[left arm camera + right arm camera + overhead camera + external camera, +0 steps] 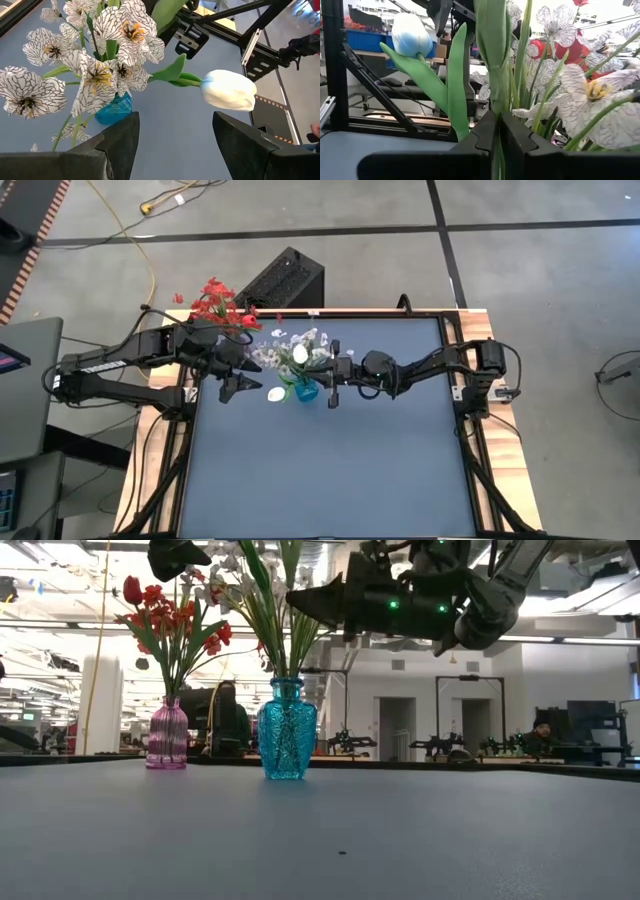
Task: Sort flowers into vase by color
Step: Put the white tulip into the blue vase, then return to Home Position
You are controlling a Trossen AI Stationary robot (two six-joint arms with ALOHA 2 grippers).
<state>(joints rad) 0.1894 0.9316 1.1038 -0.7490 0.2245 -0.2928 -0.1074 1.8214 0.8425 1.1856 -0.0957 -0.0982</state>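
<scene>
Pinching a green stem (492, 75) above the blue vase (286, 730): right gripper (499, 131), fingers nearly closed.
Left gripper (175, 135) is hovering open nearby; no writing readable.

Blue vase (114, 107): mostly hidden behind white blossoms (95, 75) from my left wrist.
Flower tops (262, 560): cut off in the low view.
Stem in my right gripper (496, 131): lower length hidden.

Glossy embossed blue glass vase (287, 729), matt table (400, 830)
</scene>
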